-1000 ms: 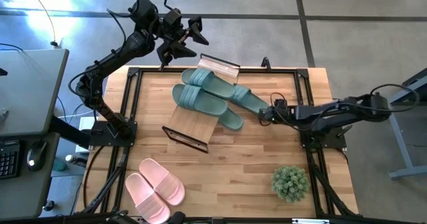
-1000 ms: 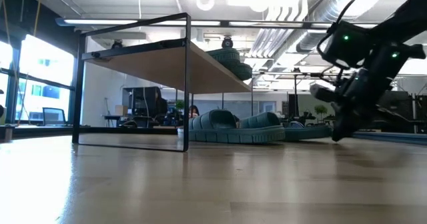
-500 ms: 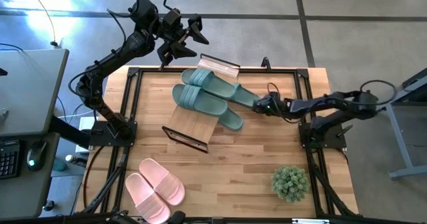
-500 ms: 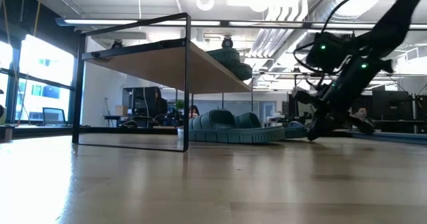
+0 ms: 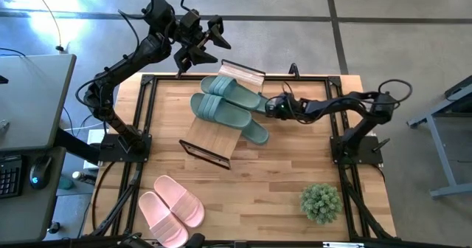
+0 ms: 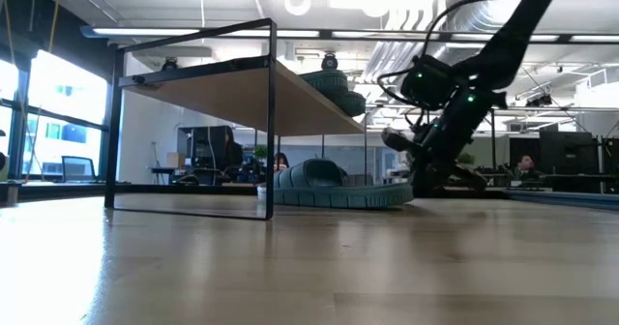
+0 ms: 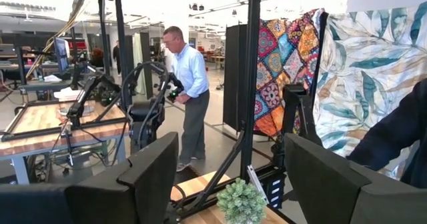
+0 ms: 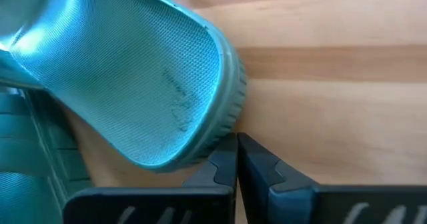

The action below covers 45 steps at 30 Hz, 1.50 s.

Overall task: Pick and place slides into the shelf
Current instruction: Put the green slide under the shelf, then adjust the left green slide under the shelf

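Left claw raised beyond the surface's far edge, fingers spread, holding nothing. Two green slides atop the shelf, two more beside it. Right claw pressed together, tips against a green slide's heel. Pink pair near the front-left corner.

Sage green on the ribbed slides lying over the light bamboo shelf, teal-green with a fine dotted mesh texture on the slide heel right against the tips of the black right gripper, pale pink on the pair of slides well away from both sets of fingers. Honey-toned wood grain across the table, black on its frame and on both arms, speckled green on the small potted plant. Beyond the matte black left fingers: light blue shirt and grey trousers on a person, a multicoloured mandala-patchwork cloth, and a white cloth with teal and tan leaves.
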Each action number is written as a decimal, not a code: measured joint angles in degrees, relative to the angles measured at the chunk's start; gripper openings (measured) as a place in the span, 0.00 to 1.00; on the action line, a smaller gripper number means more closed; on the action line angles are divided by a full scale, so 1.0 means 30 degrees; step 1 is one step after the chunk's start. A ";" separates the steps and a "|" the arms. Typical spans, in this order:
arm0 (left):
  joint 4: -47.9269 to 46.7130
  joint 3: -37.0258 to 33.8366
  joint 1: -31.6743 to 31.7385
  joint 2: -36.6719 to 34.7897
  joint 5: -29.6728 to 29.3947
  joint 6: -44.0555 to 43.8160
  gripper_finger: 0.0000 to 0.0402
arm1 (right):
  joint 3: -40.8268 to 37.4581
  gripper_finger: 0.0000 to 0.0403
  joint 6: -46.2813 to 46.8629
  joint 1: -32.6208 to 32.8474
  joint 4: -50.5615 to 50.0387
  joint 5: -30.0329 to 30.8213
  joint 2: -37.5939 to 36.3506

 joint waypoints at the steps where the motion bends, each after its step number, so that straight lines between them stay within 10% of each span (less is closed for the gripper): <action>1: 0.0000 0.0000 0.0000 0.0000 -0.0003 -0.0002 0.63 | 0.0249 0.00 -0.0079 -0.0005 0.0019 -0.0031 0.0233; 15: -0.0058 0.0000 0.0000 0.0000 -0.0007 -0.0007 0.63 | 0.1319 0.00 -0.0908 -0.0213 -0.0642 -0.1048 0.0640; 29: -0.0670 0.0000 0.0000 0.0000 -0.0007 -0.0015 0.63 | 0.1319 0.00 -0.2578 0.5220 -0.5987 -0.1738 -0.7030; 37: -0.0670 0.0000 -0.0007 0.0000 -0.0007 -0.0015 0.63 | 0.1306 0.00 -0.0256 1.1378 -0.6248 0.2112 -0.5317; 45: -0.0673 0.0000 -0.0022 0.0000 0.0000 -0.0022 0.63 | 0.1319 0.00 0.1503 1.2088 -0.4351 0.2361 -0.1816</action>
